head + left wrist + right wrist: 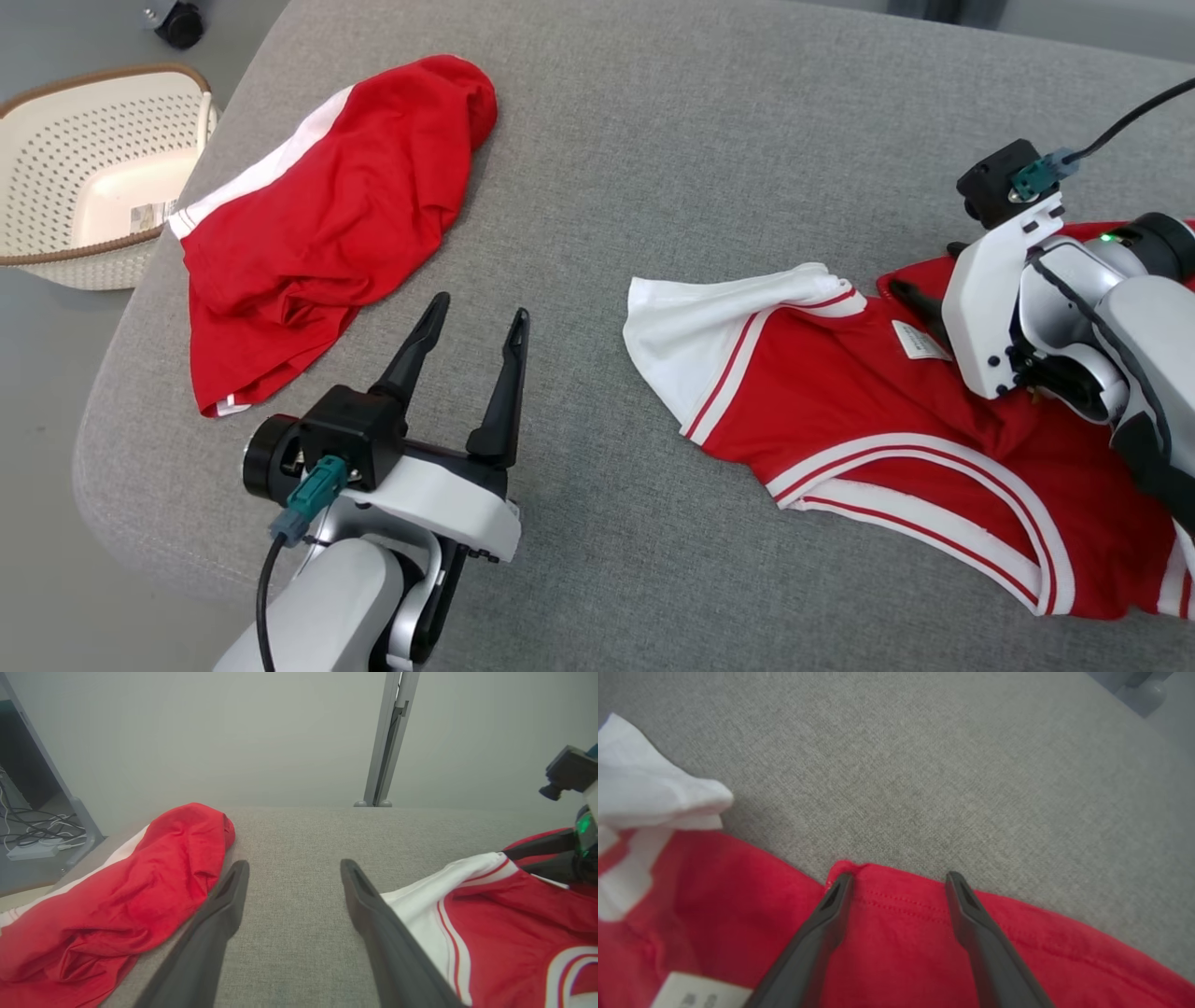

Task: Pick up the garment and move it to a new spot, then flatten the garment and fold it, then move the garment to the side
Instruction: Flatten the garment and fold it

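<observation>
Red-and-white jersey [868, 411]: soft, light, limp, likely to bunch | lies on grey cushion [653, 187] under right gripper [899, 876], jaws spread, nothing held | left gripper [479, 308] agape, empty, jersey to its right | best hold: pinch red hem [896, 896] at right fingertips

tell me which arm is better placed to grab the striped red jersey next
Right. The right end effector, open, sits over the jersey hem; the left end effector hangs open above bare cushion.

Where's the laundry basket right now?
Head view, upper left: the laundry basket sits on the floor off the left edge of the grey cushion, right beside the crumpled red garment.
</observation>
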`<state>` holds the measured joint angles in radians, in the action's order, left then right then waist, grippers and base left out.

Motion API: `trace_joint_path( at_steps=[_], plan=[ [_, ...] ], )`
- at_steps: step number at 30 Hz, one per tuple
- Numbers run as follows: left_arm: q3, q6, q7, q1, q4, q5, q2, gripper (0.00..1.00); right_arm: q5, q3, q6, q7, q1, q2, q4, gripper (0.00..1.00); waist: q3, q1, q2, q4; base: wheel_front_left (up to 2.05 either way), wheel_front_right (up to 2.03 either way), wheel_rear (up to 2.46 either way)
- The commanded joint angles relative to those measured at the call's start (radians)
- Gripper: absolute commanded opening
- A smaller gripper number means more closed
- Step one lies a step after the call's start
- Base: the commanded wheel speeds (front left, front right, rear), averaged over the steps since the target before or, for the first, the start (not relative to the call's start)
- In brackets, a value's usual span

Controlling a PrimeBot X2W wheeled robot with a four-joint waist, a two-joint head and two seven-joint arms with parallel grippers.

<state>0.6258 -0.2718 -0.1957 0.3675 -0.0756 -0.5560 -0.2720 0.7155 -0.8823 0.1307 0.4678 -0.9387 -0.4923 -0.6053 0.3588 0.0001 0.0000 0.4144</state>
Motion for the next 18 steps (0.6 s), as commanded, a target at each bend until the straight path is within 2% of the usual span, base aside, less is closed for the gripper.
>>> trace_joint_path(
  at_steps=[1,2,3,8,18],
  plan=[
    [-0.004,0.007,-0.01,0.021,-0.003,-0.007,-0.001,1.0,0.009,-0.013,0.0,-0.005,-0.006,-0.007,-0.014,0.31,0.006,-0.0001,0.0,0.003,0.0,0.0,0.0],
    [-0.005,0.009,-0.012,0.019,-0.01,-0.008,0.003,1.0,0.026,-0.017,0.0,-0.015,-0.007,-0.007,-0.021,0.11,0.006,-0.0001,0.0,0.001,0.0,0.0,0.0],
    [-0.005,0.011,-0.016,0.019,-0.017,-0.008,0.005,1.0,0.035,-0.023,0.0,-0.023,-0.012,-0.008,-0.026,0.0,0.006,-0.0001,0.0,-0.002,0.0,0.0,0.0],
    [-0.011,0.013,-0.028,0.016,-0.038,-0.011,0.008,1.0,0.078,-0.012,0.0,-0.109,-0.038,-0.007,-0.047,0.0,0.0,-0.0001,0.0,-0.031,0.0,0.0,0.0],
    [-0.024,-0.003,-0.021,0.0,-0.034,-0.01,-0.029,1.0,0.227,0.184,0.0,-0.363,0.044,0.027,-0.03,0.0,-0.031,-0.0001,0.0,-0.137,0.0,0.0,0.0]
  ],
)
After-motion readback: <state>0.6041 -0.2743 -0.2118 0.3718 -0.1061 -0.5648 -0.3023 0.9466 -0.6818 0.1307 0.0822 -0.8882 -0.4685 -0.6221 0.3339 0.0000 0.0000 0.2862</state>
